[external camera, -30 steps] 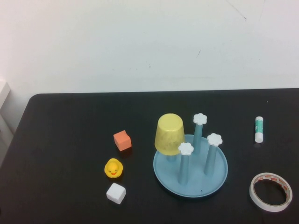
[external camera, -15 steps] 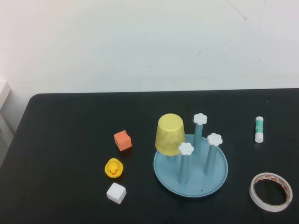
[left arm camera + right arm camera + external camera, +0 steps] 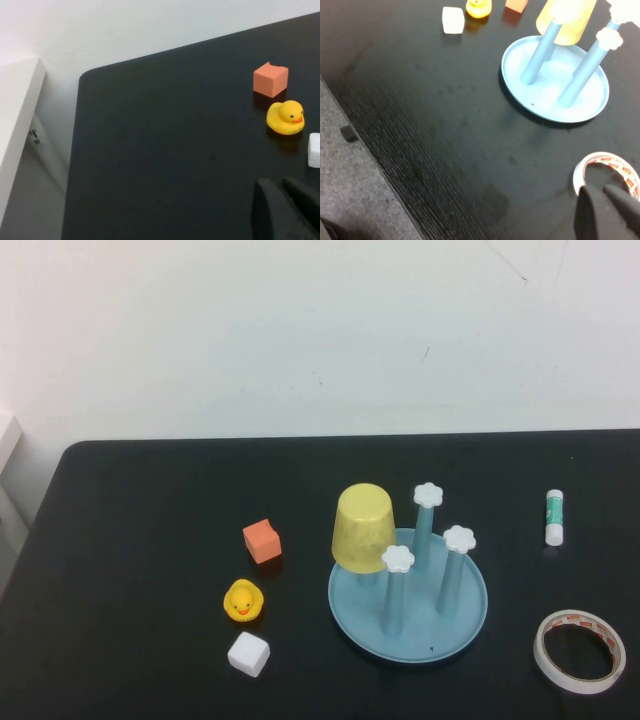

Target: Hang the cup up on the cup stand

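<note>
The yellow cup (image 3: pixel 363 527) sits upside down over the rear-left post of the cup stand (image 3: pixel 462 624), a light-blue dish whose other three posts carry white flower caps. In the right wrist view the cup (image 3: pixel 570 22) and stand (image 3: pixel 547 107) lie far from my right gripper (image 3: pixel 601 190), which is shut and empty above the table near the tape roll. My left gripper (image 3: pixel 280 184) is shut and empty over the table's left part, short of the toy duck. Neither gripper shows in the high view.
Left of the stand lie an orange cube (image 3: pixel 262 541), a yellow duck (image 3: pixel 243 601) and a white cube (image 3: pixel 248 653). A glue stick (image 3: pixel 555 517) and a tape roll (image 3: pixel 579 650) lie to the right. The table's left edge (image 3: pixel 77 150) borders a white shelf.
</note>
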